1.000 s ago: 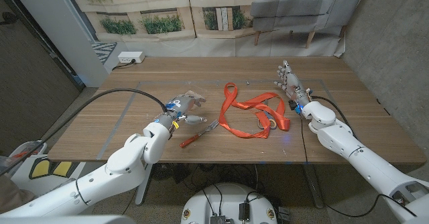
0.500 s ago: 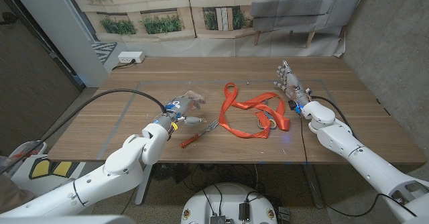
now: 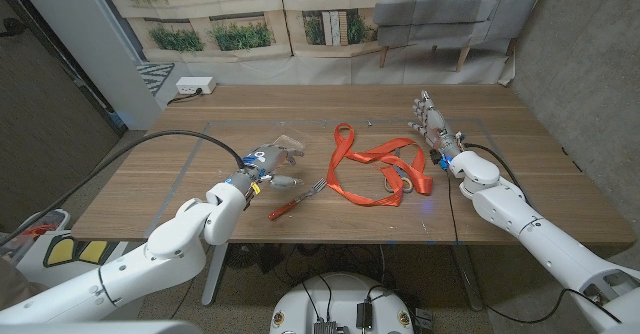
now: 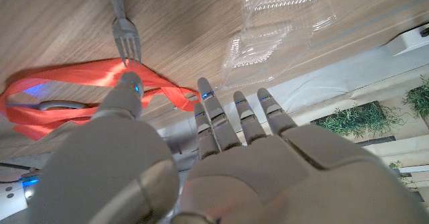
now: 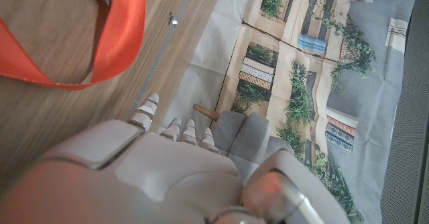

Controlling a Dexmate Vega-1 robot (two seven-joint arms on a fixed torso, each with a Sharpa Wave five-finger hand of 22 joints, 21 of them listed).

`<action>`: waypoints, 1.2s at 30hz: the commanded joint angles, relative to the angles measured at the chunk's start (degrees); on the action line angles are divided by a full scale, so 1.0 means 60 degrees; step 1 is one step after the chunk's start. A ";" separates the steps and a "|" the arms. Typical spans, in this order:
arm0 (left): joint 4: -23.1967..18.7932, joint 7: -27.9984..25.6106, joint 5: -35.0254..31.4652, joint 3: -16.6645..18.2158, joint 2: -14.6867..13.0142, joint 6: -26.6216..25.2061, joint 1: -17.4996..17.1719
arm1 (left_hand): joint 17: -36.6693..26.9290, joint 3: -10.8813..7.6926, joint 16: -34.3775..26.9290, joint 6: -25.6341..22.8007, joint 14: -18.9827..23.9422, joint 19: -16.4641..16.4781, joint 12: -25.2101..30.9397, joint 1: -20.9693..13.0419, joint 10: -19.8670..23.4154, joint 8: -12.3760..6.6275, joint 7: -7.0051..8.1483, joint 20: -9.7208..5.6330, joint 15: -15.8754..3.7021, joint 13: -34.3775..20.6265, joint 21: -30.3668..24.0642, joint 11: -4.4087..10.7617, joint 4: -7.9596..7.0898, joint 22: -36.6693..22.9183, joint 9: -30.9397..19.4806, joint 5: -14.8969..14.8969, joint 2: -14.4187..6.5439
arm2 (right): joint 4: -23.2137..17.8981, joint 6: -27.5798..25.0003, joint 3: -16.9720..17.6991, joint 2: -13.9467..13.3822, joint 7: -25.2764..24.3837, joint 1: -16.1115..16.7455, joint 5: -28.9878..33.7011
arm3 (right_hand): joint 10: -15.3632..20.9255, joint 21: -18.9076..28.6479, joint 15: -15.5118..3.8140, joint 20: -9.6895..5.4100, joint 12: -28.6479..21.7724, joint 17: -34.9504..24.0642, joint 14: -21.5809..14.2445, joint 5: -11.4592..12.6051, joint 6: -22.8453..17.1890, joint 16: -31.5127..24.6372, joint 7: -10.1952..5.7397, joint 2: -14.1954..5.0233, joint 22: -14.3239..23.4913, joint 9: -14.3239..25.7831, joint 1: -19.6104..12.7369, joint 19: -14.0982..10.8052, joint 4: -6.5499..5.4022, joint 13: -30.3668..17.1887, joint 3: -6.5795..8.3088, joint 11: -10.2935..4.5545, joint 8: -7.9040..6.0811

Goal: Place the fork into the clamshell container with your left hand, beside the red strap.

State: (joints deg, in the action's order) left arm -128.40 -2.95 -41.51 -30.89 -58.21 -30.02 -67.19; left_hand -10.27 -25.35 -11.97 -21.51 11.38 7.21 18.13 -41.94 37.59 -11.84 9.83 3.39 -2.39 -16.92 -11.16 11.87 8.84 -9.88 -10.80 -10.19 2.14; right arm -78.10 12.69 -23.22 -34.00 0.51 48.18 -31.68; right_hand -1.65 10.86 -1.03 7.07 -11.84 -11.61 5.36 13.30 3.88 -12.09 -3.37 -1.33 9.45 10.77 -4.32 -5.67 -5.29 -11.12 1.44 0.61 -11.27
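The fork (image 3: 298, 201) lay unmoved near the tabletop's (image 3: 180, 169) front edge beside the red strap (image 3: 375, 171), while the empty, open-fingered left hand (image 3: 272, 159) had barely shifted, right hand (image 3: 430, 119) likewise open.

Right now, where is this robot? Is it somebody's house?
Probably a robot test room, not a home. The wooden table carries taped lines, the backdrop of plants and an armchair looks printed, and a power strip lies on the table's back left corner.
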 commanded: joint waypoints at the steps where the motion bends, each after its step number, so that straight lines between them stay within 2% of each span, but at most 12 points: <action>1: -0.0074 0.0139 -0.0232 0.0036 -0.0185 0.0034 -0.0114 | -0.0040 0.0061 0.0006 0.0061 -0.0026 -0.0005 -0.0018 -0.0034 -0.0022 0.0055 0.0020 0.0081 -0.0473 -0.0039 0.0044 0.0029 -0.0014 -0.0026 -0.0025 -0.0006 0.0052 | 0.0019 -0.0072 -0.0046 0.0036 0.0015 0.0030 -0.0040 | 0.0009 -0.0003 -0.0013 0.0026 0.0042 -0.0012 0.0013 -0.0043 -0.0039 0.0020 0.0038 -0.0012 0.0054 0.0022 0.0007 -0.0009 -0.0031 -0.0029 -0.0056 0.0032 -0.0017; 7: -0.0259 0.0406 -0.0750 -0.0129 -0.0209 -0.0242 -0.0143 | -0.0041 0.0075 0.0001 0.0074 -0.0007 -0.0004 -0.0008 -0.0027 0.0012 0.0060 0.0009 0.0103 -0.0480 -0.0061 0.0039 0.0029 -0.0021 -0.0026 -0.0024 -0.0006 0.0053 | 0.0038 0.0007 -0.0050 0.0043 0.0016 0.0022 -0.0001 | 0.0014 -0.0006 -0.0011 0.0031 0.0041 -0.0013 0.0012 -0.0044 -0.0037 0.0021 0.0033 -0.0016 0.0054 0.0022 0.0015 -0.0004 -0.0036 -0.0029 -0.0063 0.0043 -0.0016; 14: -0.0371 0.0515 -0.0859 -0.0079 -0.0186 -0.0302 -0.0276 | -0.0043 0.0102 -0.0007 0.0123 0.0030 0.0014 -0.0001 -0.0012 0.0047 0.0077 -0.0001 0.0198 -0.0470 -0.0098 0.0027 0.0028 -0.0029 -0.0029 -0.0023 -0.0004 0.0061 | -0.0023 -0.0004 -0.0035 0.0022 -0.0014 0.0065 -0.0006 | 0.0010 -0.0007 -0.0015 0.0027 0.0043 -0.0013 0.0015 -0.0044 -0.0038 0.0023 0.0035 -0.0021 0.0054 0.0021 0.0022 -0.0001 -0.0039 -0.0029 -0.0069 0.0040 -0.0015; 23: -0.0400 0.0738 -0.0890 0.0094 -0.0505 -0.0158 -0.0434 | -0.0042 0.0110 -0.0029 0.0185 0.0100 0.0029 -0.0001 -0.0020 0.0076 0.0097 0.0003 0.0223 -0.0477 -0.0128 0.0017 0.0027 -0.0030 -0.0031 -0.0020 -0.0005 0.0048 | -0.0161 -0.0092 0.0006 -0.0086 -0.0067 0.0108 0.0010 | 0.0017 -0.0006 -0.0021 0.0025 0.0040 -0.0013 0.0008 -0.0044 -0.0042 0.0022 0.0027 -0.0026 0.0054 0.0021 0.0025 -0.0005 -0.0040 -0.0029 -0.0077 0.0032 -0.0015; 36: -0.0582 0.0630 -0.1369 0.0050 -0.0190 -0.0646 -0.0724 | -0.0040 0.0089 -0.0064 0.0192 0.0246 0.0073 0.0062 -0.0104 0.0295 0.0083 -0.0011 0.0274 -0.0454 -0.0195 -0.0006 0.0019 -0.0010 -0.0033 -0.0015 0.0007 -0.0008 | -0.0069 -0.0011 -0.0006 -0.0025 -0.0078 0.0062 0.0043 | 0.0029 -0.0011 -0.0012 0.0016 0.0037 -0.0012 0.0016 -0.0044 -0.0046 0.0028 0.0033 -0.0032 0.0054 0.0021 0.0022 0.0008 -0.0037 -0.0029 -0.0085 0.0031 -0.0015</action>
State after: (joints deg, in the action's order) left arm -130.88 0.72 -47.68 -30.66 -60.23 -31.90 -70.08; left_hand -10.27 -24.88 -11.97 -20.29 12.21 7.33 18.13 -42.50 38.45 -11.40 9.81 4.52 -2.19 -17.85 -11.16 12.06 8.84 -10.02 -10.79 -10.19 2.04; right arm -78.72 12.44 -23.28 -34.22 0.20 48.73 -31.74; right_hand -1.65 10.86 -1.02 7.08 -11.84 -11.60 5.37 13.30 3.88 -12.09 -3.37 -1.31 9.45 10.77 -4.34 -5.66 -5.53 -11.12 1.19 0.61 -11.27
